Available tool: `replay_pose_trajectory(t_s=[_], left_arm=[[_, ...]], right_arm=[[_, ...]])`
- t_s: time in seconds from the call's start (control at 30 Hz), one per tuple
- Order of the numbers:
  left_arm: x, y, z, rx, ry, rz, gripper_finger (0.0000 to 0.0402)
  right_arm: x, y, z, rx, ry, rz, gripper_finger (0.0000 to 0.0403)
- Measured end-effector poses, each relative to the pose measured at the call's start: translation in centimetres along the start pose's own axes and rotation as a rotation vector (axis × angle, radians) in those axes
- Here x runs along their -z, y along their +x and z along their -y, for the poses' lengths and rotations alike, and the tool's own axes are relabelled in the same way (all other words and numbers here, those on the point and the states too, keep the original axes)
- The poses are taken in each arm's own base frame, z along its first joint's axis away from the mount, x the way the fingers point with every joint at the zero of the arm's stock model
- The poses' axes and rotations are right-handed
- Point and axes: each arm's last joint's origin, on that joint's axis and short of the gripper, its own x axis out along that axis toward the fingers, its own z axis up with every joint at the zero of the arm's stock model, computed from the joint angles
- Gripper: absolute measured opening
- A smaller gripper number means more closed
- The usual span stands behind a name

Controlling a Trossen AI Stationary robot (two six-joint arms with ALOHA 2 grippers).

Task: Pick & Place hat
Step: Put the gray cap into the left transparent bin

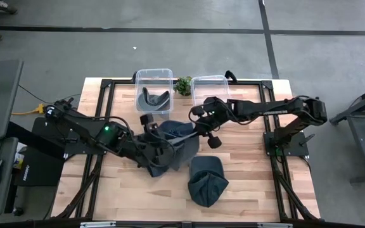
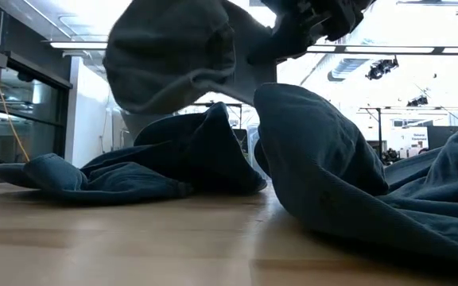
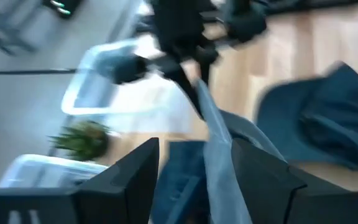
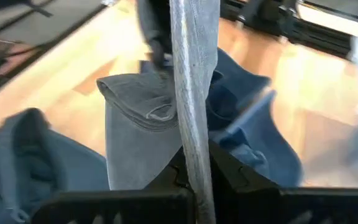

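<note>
On the table's near edge lies a dark blue hat [image 1: 206,180], free of both arms. Behind it, mid-table, sits a heap of hats [image 1: 170,149]. The left gripper [image 1: 152,132] stands spread, a grey hat's [image 3: 219,149] brim running between its fingers [image 3: 129,180]. The right gripper [image 1: 198,130] pinches that brim [image 4: 191,93] edge-on, fingers pressed together. Farthest, two clear bins [image 1: 154,88]; one holds a hat.
</note>
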Motion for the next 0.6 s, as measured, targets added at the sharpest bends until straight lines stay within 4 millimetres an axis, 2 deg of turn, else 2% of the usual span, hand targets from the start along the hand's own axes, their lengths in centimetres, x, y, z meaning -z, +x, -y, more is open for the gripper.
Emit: replay_pose_trajectory(t_s=[0.27, 0.43, 0.6], left_arm=[[-1.8, -2.7, -2.2, -0.244, -0.028, 0.110, 0.0204], [-1.1, -2.6, -2.5, -0.333, -0.048, 0.097, 0.0204], [0.2, -3.2, -2.7, -0.366, -0.124, 0.067, 0.0205]], right_arm=[[0.2, -0.1, 0.4, 0.072, 0.041, -0.032, 0.0005], [-0.6, -1.0, 0.4, 0.127, 0.056, 0.014, 0.0005], [-1.9, -3.5, 0.2, 0.218, 0.053, 0.069, 0.0005]])
